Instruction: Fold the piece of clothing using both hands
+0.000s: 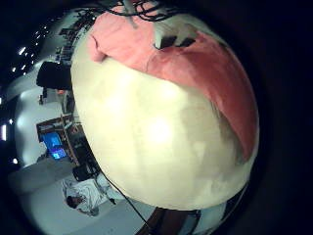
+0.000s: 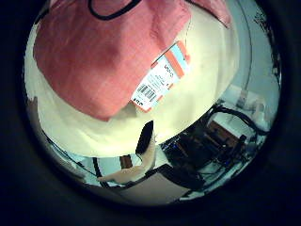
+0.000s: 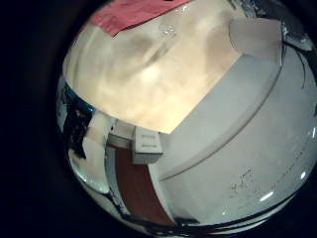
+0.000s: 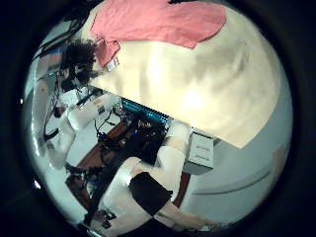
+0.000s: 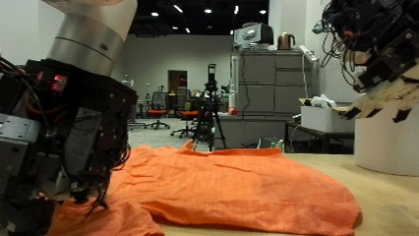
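Clearly the orange shirt (image 5: 236, 187) lay spread flat on the table (image 5: 387, 206); it looked soft, light and floppy, best grabbed at its edges or corners. Over it the left hand (image 5: 59, 147) hung with fingers loosely apart, holding nothing; the right hand (image 5: 380, 74) hovered high, fingers relaxed and empty.

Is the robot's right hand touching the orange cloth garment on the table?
No, the right hand hangs in the air well above the orange cloth garment, which lies spread on the table.
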Robot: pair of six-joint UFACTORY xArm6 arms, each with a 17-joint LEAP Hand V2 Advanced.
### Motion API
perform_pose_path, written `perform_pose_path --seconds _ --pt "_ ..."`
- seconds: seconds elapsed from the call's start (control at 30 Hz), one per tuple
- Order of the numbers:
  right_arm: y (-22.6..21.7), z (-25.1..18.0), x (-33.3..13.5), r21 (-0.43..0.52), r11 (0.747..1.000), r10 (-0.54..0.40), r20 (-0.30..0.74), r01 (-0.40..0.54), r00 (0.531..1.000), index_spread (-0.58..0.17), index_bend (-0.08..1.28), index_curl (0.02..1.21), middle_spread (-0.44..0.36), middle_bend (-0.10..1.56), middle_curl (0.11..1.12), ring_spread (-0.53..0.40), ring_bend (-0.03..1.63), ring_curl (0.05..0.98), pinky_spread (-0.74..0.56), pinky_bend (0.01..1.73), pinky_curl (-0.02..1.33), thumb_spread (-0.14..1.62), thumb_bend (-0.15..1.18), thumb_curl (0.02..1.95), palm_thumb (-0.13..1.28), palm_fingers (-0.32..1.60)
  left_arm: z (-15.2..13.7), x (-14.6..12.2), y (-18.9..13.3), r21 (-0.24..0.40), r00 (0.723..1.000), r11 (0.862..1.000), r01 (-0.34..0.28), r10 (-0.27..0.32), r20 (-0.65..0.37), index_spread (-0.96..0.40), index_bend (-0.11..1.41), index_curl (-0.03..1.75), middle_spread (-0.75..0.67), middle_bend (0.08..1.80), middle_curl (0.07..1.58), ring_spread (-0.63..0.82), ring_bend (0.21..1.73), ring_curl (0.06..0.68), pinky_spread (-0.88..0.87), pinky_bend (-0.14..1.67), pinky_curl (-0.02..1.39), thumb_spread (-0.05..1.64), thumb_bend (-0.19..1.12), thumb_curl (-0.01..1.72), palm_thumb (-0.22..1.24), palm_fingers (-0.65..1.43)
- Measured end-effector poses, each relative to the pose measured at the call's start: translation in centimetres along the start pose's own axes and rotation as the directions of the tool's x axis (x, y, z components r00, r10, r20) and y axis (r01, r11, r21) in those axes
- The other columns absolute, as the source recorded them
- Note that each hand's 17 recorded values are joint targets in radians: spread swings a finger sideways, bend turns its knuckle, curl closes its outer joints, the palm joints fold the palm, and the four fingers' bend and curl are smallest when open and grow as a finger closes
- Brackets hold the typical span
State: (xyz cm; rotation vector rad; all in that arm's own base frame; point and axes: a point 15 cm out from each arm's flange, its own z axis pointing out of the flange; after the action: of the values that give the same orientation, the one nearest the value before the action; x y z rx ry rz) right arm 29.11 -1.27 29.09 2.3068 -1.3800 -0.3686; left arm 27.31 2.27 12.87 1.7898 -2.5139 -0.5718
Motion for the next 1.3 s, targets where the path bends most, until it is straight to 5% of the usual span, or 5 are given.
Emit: perform_pose_path --seconds 0.37,0.6,0.73,0.97,1.3 --pt "0.2 -0.2 0.0 0.005 1.000 -0.005 -0.003 0.005 1.000 -0.387 0.18 0.31 0.110 0.17 0.27 0.259 0.20 0.258 0.36 0.29 0.33 1.08 -0.02 0.25 0.27 0.01 0.5 -0.3 0.4 -0.043 0.999 0.999 0.014 -0.012 0.034 0.15 0.19 0.26 0.16 0.35 0.31 0.46 0.45 0.212 0.43 0.27 0.29 0.90 -0.02 0.32 0.30 0.18" --pt "0.3 -0.3 0.0 0.010 1.000 -0.011 -0.005 0.011 1.000 -0.385 0.18 0.31 0.110 0.18 0.27 0.257 0.20 0.259 0.36 0.29 0.33 1.08 -0.02 0.25 0.27 0.01 -0.1 -0.6 1.0 -0.103 0.997 0.994 0.028 -0.020 0.074 -0.04 0.16 0.28 -0.20 0.74 0.44 -0.08 0.63 0.230 -0.01 0.29 0.25 0.95 0.01 0.34 0.45 0.85" --pt "0.4 -0.4 0.0 0.009 1.000 -0.010 -0.005 0.010 1.000 -0.387 0.18 0.31 0.110 0.17 0.27 0.257 0.20 0.259 0.35 0.29 0.33 1.08 -0.02 0.25 0.27 0.02 -0.5 -0.7 0.9 -0.093 0.997 0.995 0.032 -0.025 0.074 -0.19 0.20 0.30 -0.33 0.85 0.55 -0.35 0.89 0.350 -0.36 0.49 0.33 0.99 0.02 0.36 0.58 1.14" --pt "0.4 -0.5 0.0 0.015 1.000 -0.003 -0.006 0.004 1.000 -0.362 0.16 0.30 0.088 0.19 0.27 0.225 0.29 0.278 0.33 0.30 0.32 1.08 -0.02 0.25 0.27 0.15 -2.0 -1.0 1.2 -0.079 0.997 0.996 0.036 -0.031 0.070 -0.41 0.40 0.44 -0.45 0.93 0.67 -0.47 1.13 0.475 -0.65 0.83 0.47 0.98 0.04 0.45 0.78 1.20" --pt "-1.0 4.1 -1.2 -0.012 1.000 -0.025 0.024 0.026 0.999 -0.281 0.17 0.29 -0.001 0.22 0.31 0.091 0.42 0.315 0.21 0.28 0.32 1.12 -0.01 0.28 0.43 0.30 -5.7 -0.1 2.9 -0.104 1.000 0.994 0.011 -0.012 -0.013 -0.56 0.50 0.63 -0.51 1.02 0.79 -0.48 1.24 0.522 -0.71 0.99 0.54 0.96 -0.02 0.54 0.81 1.11"
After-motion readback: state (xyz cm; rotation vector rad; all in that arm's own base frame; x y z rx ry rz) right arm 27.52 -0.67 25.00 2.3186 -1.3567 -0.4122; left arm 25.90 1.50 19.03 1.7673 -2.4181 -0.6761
